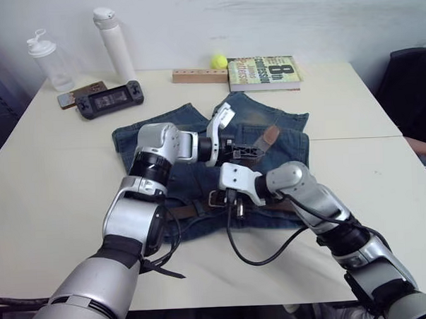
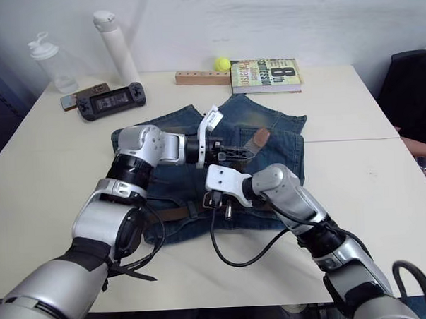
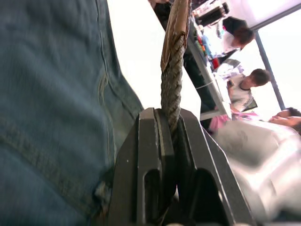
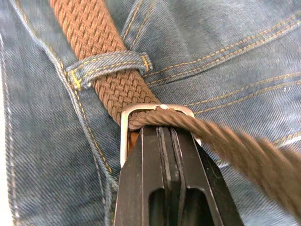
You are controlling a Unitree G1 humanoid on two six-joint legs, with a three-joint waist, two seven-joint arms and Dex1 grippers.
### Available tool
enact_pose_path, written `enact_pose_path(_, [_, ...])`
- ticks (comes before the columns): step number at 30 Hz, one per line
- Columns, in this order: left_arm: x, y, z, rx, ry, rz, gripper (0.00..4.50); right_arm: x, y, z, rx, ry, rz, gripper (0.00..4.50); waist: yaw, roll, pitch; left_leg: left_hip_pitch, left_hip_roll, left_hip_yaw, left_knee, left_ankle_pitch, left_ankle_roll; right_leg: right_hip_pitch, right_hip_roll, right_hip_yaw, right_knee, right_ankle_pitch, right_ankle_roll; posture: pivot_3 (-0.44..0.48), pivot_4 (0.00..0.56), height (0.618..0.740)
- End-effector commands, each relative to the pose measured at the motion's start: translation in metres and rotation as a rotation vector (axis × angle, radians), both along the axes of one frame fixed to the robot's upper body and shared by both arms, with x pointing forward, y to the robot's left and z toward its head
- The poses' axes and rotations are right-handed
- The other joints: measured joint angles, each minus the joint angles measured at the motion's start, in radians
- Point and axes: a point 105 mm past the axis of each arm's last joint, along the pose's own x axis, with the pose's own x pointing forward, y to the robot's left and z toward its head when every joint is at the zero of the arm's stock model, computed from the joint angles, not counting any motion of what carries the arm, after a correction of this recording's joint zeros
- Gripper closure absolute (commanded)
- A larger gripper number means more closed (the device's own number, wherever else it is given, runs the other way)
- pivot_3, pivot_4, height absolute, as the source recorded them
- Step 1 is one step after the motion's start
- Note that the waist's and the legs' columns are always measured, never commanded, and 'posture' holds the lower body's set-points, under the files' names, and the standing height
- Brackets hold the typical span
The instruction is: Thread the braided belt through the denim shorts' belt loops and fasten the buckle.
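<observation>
The denim shorts (image 1: 286, 128) lie flat in the middle of the white table (image 1: 51, 173). The braided belt (image 4: 84, 23) runs along the waistband and passes under a belt loop (image 4: 106, 66). My right gripper (image 1: 231, 203) is shut on the silver buckle (image 4: 125, 134), and the belt's free end passes through the frame. From there that end rises to my left gripper (image 1: 249, 152), shut on the strap (image 3: 171, 70) just short of the tan tip (image 1: 270, 134) and held a little above the shorts.
At the table's far edge lie a book (image 1: 264, 72), a yellow ball (image 1: 218, 61) and a wooden block (image 1: 199, 76). Far left stand two bottles (image 1: 114, 44), a game console (image 1: 110, 99) and a phone (image 1: 79, 93). A black cable (image 1: 260, 258) loops off my right arm.
</observation>
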Motion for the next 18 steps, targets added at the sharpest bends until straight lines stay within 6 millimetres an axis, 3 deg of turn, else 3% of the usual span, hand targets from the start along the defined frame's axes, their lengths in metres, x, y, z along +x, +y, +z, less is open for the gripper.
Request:
enact_pose_path(1, [-0.001,0.012,0.022,-0.041,-0.073,0.033,4.5,-0.003,-0.026,-0.016,0.011,0.108,-0.105,4.43,0.012,0.002,0.001,-0.003,0.0,0.0,0.001,0.0,0.0,-0.003,0.0,0.0,0.0,0.0,0.0,0.0,0.15,0.738])
enact_pose_path(6, [-0.003,0.03,0.021,-0.04,-0.071,0.089,4.5,-0.003,-0.041,0.024,0.211,0.093,-0.179,4.43,0.029,0.003,0.003,-0.009,-0.001,-0.003,0.001,-0.001,0.004,-0.004,0.0,-0.002,-0.002,0.0,0.001,0.0,0.15,0.738])
enact_pose_path(10, [-0.008,0.03,0.019,-0.034,-0.076,0.083,4.5,-0.003,-0.051,0.058,0.347,0.1,-0.225,4.43,0.035,0.003,0.005,-0.024,-0.002,-0.005,0.005,-0.001,0.006,-0.017,0.0,-0.004,-0.001,0.001,0.002,0.0,0.15,0.738])
enact_pose_path(14, [-0.014,0.026,0.014,-0.002,-0.096,0.054,4.5,-0.007,-0.062,0.089,0.454,0.099,-0.26,4.43,0.033,0.005,0.006,-0.024,-0.002,-0.005,0.004,-0.001,0.006,-0.017,0.0,-0.006,-0.001,0.001,0.002,0.0,0.15,0.738])
enact_pose_path(18, [-0.017,0.024,0.003,0.189,-0.339,-0.024,4.5,-0.02,-0.074,0.101,0.429,0.056,-0.257,4.43,0.033,0.005,0.006,-0.024,-0.002,-0.005,0.003,-0.001,0.006,-0.017,0.001,-0.006,-0.001,0.001,0.002,0.0,0.15,0.738])
